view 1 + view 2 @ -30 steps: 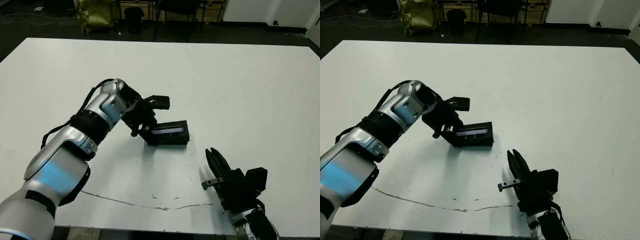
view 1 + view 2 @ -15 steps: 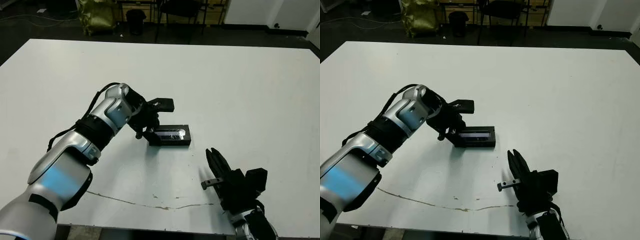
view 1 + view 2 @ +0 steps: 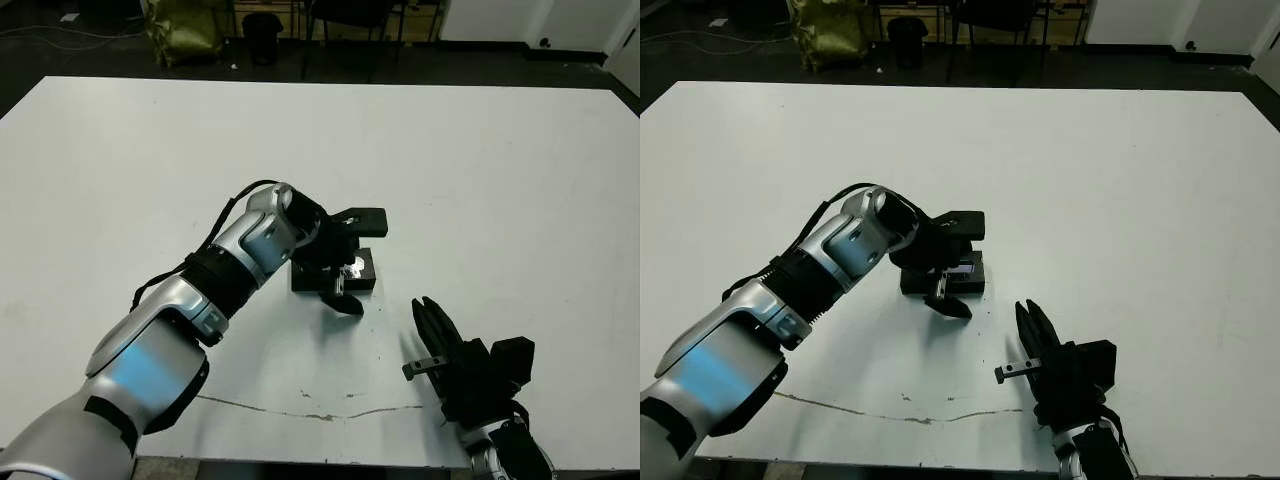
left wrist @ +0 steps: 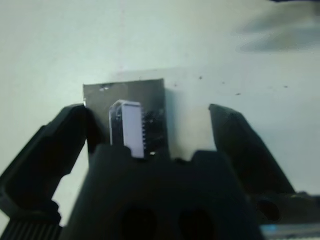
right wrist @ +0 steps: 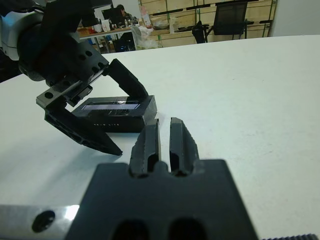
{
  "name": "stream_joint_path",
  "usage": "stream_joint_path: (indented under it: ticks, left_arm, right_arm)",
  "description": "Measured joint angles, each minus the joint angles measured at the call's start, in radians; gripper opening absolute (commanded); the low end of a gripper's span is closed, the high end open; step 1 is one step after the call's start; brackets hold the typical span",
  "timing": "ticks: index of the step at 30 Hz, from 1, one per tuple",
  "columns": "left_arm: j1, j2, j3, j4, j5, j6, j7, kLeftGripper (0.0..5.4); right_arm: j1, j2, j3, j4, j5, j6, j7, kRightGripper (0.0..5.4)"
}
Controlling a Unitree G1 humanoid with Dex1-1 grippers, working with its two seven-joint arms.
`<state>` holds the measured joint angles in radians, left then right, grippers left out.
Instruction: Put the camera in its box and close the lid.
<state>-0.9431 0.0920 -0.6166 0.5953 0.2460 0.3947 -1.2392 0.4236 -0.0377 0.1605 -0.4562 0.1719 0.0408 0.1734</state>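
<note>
The left gripper (image 3: 345, 272) is straddling the closed box (image 5: 116, 114), blocking access from above; the white table (image 3: 480, 170) around is lying open everywhere else.

One white surface (image 3: 480, 160) carries everything. Two robot arms reach over it, each ending in one gripper: the left gripper (image 3: 345, 270) and the right gripper (image 3: 432, 318), so two grippers and four black fingers in all. One closed black box (image 5: 117, 115) lies on the surface, with one lid (image 5: 114, 105) on top, bearing one pale strip. One thin crack line (image 3: 310, 412) runs along the near edge. On the far side stands one chair (image 5: 231, 19).
</note>
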Motion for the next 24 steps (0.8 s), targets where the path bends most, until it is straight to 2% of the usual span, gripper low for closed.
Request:
stream_joint_path:
  ticks: [6, 13, 18, 24]
  left_arm:
    - [-0.003, 0.012, 0.002, 0.068, -0.013, -0.174, 0.005, 5.38]
    - [-0.003, 0.017, 0.001, 0.056, -0.002, -0.203, 0.061, 5.38]
    - [0.012, 0.018, 0.033, 0.058, 0.007, -0.267, 0.204, 5.38]
    - [0.040, -0.061, 0.082, 0.118, -0.006, -0.326, 0.331, 5.38]
  right_arm:
    - [0.000, 0.000, 0.000, -0.002, 0.004, 0.000, 0.000, 0.00]
    - [0.006, -0.002, -0.001, -0.043, 0.012, 0.007, 0.006, 0.00]
    - [0.013, -0.026, -0.003, -0.117, 0.124, 0.005, 0.099, 0.00]
    - [0.002, -0.052, 0.011, -0.049, 0.255, -0.111, 0.315, 0.00]
